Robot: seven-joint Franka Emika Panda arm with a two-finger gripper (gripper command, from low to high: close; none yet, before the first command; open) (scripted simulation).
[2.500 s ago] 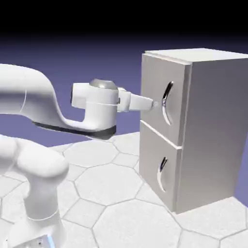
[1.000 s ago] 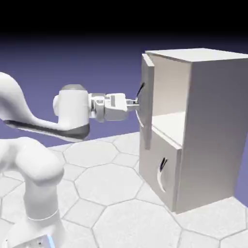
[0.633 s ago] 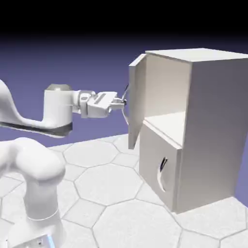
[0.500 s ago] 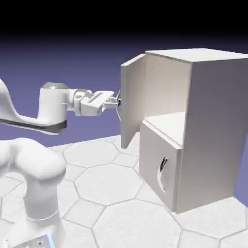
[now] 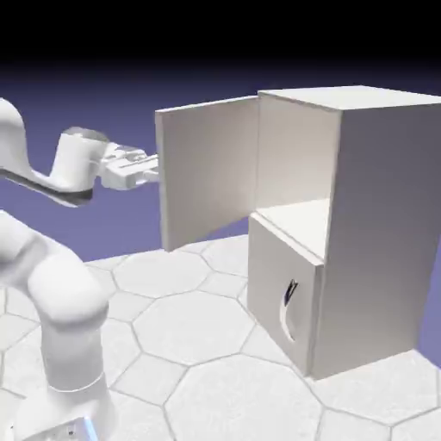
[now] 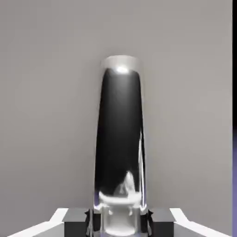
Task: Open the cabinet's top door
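The light grey cabinet point(image 5: 379, 224) stands at the exterior view's right. Its top door point(image 5: 207, 172) is swung wide open to the left, showing its inner face, and the upper compartment lies open. My gripper point(image 5: 153, 170) reaches from the left to the door's far edge; its tips and the handle are hidden behind the panel there. In the hand view the curved silver handle point(image 6: 120, 139) fills the middle against the door's grey front point(image 6: 46, 115), and my gripper point(image 6: 119, 221) is shut on its lower end, the fingers point(image 6: 69, 221) pressed to either side.
The lower door point(image 5: 280, 297) is shut, with its own curved handle point(image 5: 287, 312). The white arm point(image 5: 52, 293) rises at the lower left over a hexagon-tiled floor point(image 5: 198, 362).
The top door has swung from partly open to wide open toward the left. My gripper has moved left and slightly up with the handle in its grip.
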